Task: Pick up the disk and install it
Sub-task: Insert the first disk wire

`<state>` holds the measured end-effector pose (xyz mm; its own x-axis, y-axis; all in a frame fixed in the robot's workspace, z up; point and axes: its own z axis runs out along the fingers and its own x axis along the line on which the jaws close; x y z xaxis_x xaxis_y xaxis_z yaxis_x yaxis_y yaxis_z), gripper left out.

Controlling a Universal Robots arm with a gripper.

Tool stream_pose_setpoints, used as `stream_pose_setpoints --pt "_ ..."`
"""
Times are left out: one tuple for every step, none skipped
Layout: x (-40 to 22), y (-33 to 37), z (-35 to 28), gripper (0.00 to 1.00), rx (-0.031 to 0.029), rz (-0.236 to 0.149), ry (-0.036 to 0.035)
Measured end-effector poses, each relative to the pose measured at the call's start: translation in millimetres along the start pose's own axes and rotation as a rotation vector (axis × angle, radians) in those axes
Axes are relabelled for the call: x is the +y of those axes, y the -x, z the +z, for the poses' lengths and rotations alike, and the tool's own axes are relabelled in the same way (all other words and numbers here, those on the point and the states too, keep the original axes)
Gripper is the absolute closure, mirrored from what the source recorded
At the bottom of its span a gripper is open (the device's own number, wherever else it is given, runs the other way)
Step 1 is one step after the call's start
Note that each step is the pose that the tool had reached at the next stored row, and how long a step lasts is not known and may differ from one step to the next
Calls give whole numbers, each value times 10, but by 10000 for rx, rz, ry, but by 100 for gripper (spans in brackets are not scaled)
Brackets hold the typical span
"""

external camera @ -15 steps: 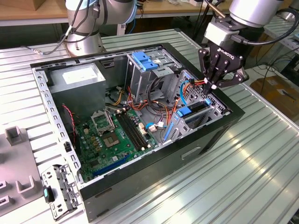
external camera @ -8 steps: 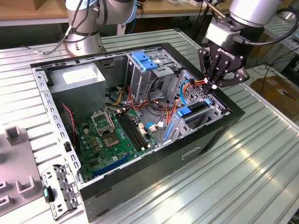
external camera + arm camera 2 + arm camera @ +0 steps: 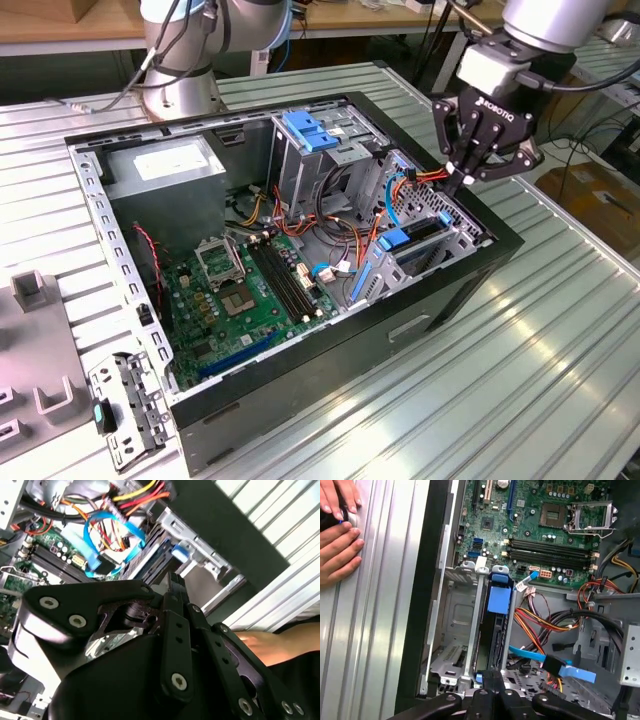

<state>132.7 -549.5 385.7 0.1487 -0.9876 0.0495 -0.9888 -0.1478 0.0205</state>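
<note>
Things on the ridged metal desk (image 3: 560,330), counted: one open computer case (image 3: 300,400) and, at the exterior view's left, one loose metal bracket (image 3: 130,410) and at least two grey blocks (image 3: 28,290). Inside the case are one circuit board (image 3: 250,300), one grey power box (image 3: 165,165) at the far left, one tall metal cage (image 3: 305,130) with a light-blue latch, and one drive bay (image 3: 455,235) at the right end.

The one disk (image 3: 400,240) sits in that bay. It stands on edge in a slot, its blue frame showing along the top.

The one tool (image 3: 458,183) hangs over the far right end of the bay, its fingers pressed together into a single point and pinching nothing. The tip is just at the disk's end; whether it touches, I cannot tell.

The first wrist view looks along the disk (image 3: 499,600) from behind the tool (image 3: 492,677). It shows a bare metal compartment between the disk and the case wall, and one flat blue cable (image 3: 570,671) on the other side. It also shows two hands on the desk beside the case, one (image 3: 339,547) below the other (image 3: 340,497).

The second wrist view adds the tool's black linkage (image 3: 176,590) up close, the same blue cable (image 3: 92,545) looped, and one hand (image 3: 265,645).
</note>
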Motion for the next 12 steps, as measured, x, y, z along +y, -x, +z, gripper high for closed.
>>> stream_pose_setpoints --pt "-22 3 0 89 -2 -11 1" --pt "-46 14 -1 89 0 -24 1" --pt "-59 27 -2 89 -1 -29 1" --pt "-74 49 -3 89 -1 -34 2" --pt "-87 74 -4 89 -1 -36 3" --pt "-100 98 -6 89 -1 -38 3" --pt "-112 120 -7 89 0 -41 4" --pt "-125 143 -8 89 -1 -46 4" --pt "-139 169 -9 89 -2 -47 4" --pt "-156 196 -10 89 -1 -48 5" --pt "-172 219 -11 89 -1 -48 6" --pt "-193 244 -12 89 -1 -50 7"
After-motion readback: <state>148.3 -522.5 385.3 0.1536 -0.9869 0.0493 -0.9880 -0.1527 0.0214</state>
